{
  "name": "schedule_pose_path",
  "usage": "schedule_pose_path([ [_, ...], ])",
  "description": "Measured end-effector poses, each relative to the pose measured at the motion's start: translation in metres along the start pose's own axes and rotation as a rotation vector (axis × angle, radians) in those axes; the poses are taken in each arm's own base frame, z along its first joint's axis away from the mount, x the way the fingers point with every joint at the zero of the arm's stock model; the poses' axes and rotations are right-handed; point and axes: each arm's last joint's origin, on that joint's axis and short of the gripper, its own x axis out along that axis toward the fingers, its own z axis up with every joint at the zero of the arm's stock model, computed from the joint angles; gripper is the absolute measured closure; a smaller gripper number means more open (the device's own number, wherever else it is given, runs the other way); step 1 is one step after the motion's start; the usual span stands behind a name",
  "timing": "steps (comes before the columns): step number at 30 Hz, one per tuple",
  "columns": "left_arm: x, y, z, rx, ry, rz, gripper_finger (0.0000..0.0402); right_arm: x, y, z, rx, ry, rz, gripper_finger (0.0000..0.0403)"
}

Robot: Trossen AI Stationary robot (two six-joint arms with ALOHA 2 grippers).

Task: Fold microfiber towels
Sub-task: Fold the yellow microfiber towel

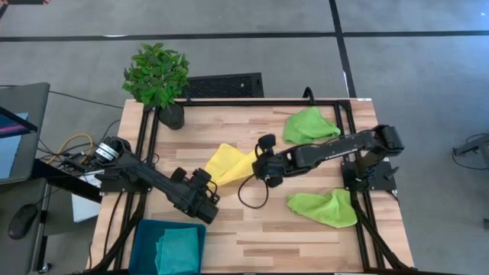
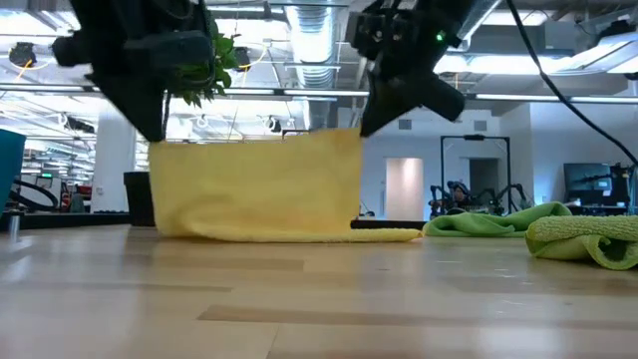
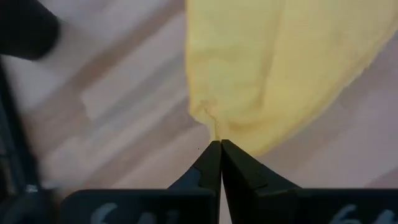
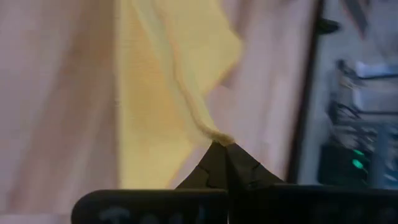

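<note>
Wooden planks make up the tabletop (image 1: 252, 237), with a black frame along its edges and grey floor all around. Near the middle, the yellow towel (image 1: 228, 163) is being lifted. The left hand (image 3: 219, 149) is pinched tight on one corner of it, and the right hand (image 4: 225, 149) is pinched tight on another corner. From the low view the towel hangs like a little curtain between the two hands — its top edge is stretched flat and its bottom edge drags on the wood.

I think this is the start of a fold: the towel is held up by two corners, ready to be laid over on itself. The next move calls for both hands to travel together at the same height, so the top edge stays straight and lands even with the bottom edge. If one hand goes faster, the fold will come out crooked.

The towel's long side runs from hand to hand, slanting across the middle of the tabletop.

Two lime green towels wait — one (image 1: 309, 124) near the back right corner, one (image 1: 325, 206) by the right edge. A teal towel (image 1: 179, 248) lies on a dark teal tray (image 1: 144, 243) at the front left corner. A potted plant (image 1: 159, 80) stands at the back left corner.
</note>
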Motion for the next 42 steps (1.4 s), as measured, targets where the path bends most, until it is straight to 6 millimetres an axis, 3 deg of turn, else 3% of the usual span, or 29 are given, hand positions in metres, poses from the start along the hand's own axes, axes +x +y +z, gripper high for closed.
schedule_pose_path([
  [8, -0.006, 0.010, 0.039, 0.027, -0.103, 0.095, 0.0401, -0.010, -0.036, -0.016, 0.098, 0.050, -0.169, 0.0401],
  [15, 0.004, 0.023, 0.087, 0.051, -0.140, 0.174, 0.0401, -0.020, -0.068, -0.036, 0.140, 0.101, -0.280, 0.0402],
  [23, 0.022, 0.055, 0.149, 0.059, -0.149, 0.291, 0.0401, -0.035, -0.109, -0.066, 0.218, 0.123, -0.364, 0.0402],
  [30, 0.006, 0.089, 0.194, 0.006, -0.236, 0.307, 0.0401, -0.040, -0.140, -0.087, 0.252, 0.135, -0.459, 0.0402],
  [34, -0.002, 0.098, 0.206, 0.016, -0.260, 0.291, 0.0401, -0.043, -0.147, -0.090, 0.256, 0.114, -0.478, 0.0402],
  [42, 0.002, 0.093, 0.204, 0.146, -0.192, 0.234, 0.0401, -0.040, -0.144, -0.087, 0.213, 0.090, -0.432, 0.0402],
])
